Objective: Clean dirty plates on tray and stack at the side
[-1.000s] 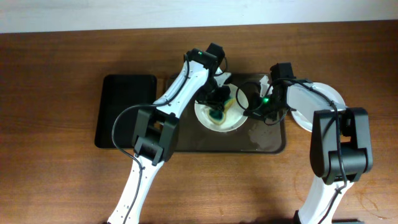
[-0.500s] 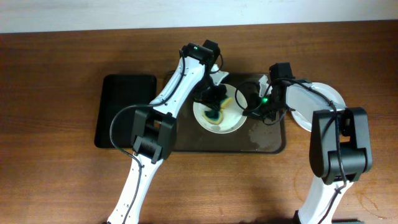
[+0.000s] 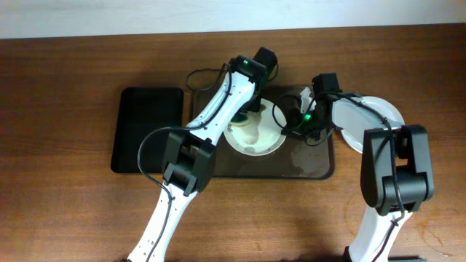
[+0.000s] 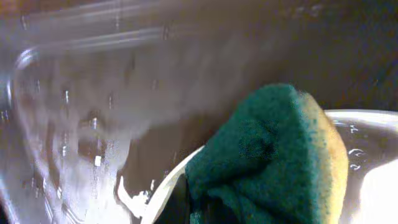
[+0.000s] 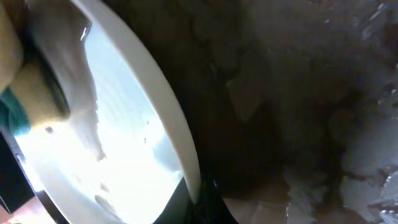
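Observation:
A white plate point(image 3: 256, 140) lies on the wet dark brown tray point(image 3: 309, 166). My left gripper point(image 3: 251, 109) is shut on a green and yellow sponge point(image 4: 273, 155) at the plate's far rim point(image 4: 168, 186). My right gripper point(image 3: 293, 125) is shut on the plate's right rim point(image 5: 177, 134) and steadies it. The sponge shows at the left edge of the right wrist view point(image 5: 25, 102). Another white plate point(image 3: 375, 120) lies on the table to the right of the tray, partly under my right arm. A third plate is not in view.
A smaller black tray point(image 3: 145, 129) lies on the table left of the brown tray. Patches of water film lie on the tray floor point(image 4: 74, 124).
My left gripper has moved the sponge from the plate's middle up and left to its far rim. The right gripper has kept its hold on the rim.

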`<action>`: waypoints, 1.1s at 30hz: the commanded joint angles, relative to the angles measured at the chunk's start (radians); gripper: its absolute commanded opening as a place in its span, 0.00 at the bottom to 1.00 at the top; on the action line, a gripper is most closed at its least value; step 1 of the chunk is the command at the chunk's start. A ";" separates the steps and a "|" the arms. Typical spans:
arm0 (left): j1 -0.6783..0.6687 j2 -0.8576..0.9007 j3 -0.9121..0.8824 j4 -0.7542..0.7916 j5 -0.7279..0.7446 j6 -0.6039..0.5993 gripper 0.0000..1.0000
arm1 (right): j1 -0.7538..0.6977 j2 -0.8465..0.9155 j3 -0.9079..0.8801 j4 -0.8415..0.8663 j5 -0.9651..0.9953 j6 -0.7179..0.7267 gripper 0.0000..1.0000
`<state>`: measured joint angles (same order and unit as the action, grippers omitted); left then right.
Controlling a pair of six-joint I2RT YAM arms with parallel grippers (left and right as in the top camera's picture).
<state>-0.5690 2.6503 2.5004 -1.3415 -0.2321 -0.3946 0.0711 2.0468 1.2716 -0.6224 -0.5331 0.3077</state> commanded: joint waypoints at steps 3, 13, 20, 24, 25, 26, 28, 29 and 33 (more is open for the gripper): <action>0.024 0.015 -0.002 -0.122 0.527 0.353 0.00 | -0.007 0.054 -0.044 -0.032 0.103 -0.012 0.04; -0.037 0.028 -0.075 0.179 -0.097 -0.092 0.00 | -0.007 0.054 -0.044 -0.032 0.103 -0.012 0.04; 0.082 -0.012 0.121 -0.025 -0.205 -0.092 0.00 | -0.007 0.054 -0.044 -0.032 0.106 -0.012 0.04; 0.169 -0.012 0.335 -0.229 0.053 0.016 0.00 | -0.006 -0.066 -0.008 -0.111 0.220 -0.053 0.04; 0.185 -0.012 0.356 -0.246 0.124 0.038 0.00 | -0.006 -0.114 0.015 -0.157 0.286 -0.053 0.04; 0.194 -0.012 0.356 -0.250 0.150 0.053 0.00 | -0.005 -0.171 0.037 -0.213 0.383 -0.053 0.04; 0.194 -0.012 0.356 -0.257 0.150 0.053 0.00 | 0.000 -0.276 0.046 -0.273 0.542 -0.043 0.04; 0.192 -0.012 0.356 -0.257 0.150 0.052 0.00 | 0.015 -0.335 0.046 -0.303 0.646 -0.027 0.04; 0.190 -0.012 0.356 -0.253 0.159 0.051 0.00 | 0.192 -0.497 0.046 -0.368 1.101 0.077 0.04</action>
<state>-0.3790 2.6480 2.8380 -1.5974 -0.0940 -0.3588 0.1623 1.6192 1.2964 -0.9775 0.2531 0.3161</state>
